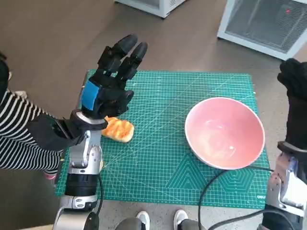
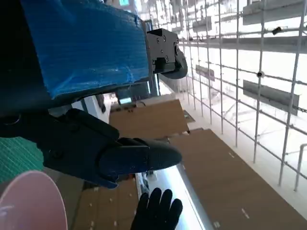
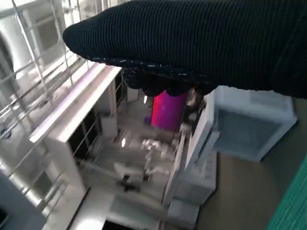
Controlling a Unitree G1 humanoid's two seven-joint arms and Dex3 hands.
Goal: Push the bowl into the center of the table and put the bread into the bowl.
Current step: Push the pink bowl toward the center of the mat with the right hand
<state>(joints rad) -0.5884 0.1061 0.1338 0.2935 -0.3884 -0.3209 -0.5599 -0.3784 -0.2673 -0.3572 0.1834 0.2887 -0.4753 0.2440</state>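
A pink bowl sits on the right half of the green cutting mat, and its rim shows in the left wrist view. A golden piece of bread lies on the mat's left side. My left hand is raised above the bread with its fingers stretched out and apart, holding nothing. My gloved right hand is lifted at the table's right edge, beside the bowl without touching it; the left wrist view also catches this right hand. In the right wrist view the glove fills the top.
A person's striped sleeve reaches in at the left edge. A black cable runs over the mat's front right. Shoes show below the table's front edge. White appliances stand on the floor beyond the table.
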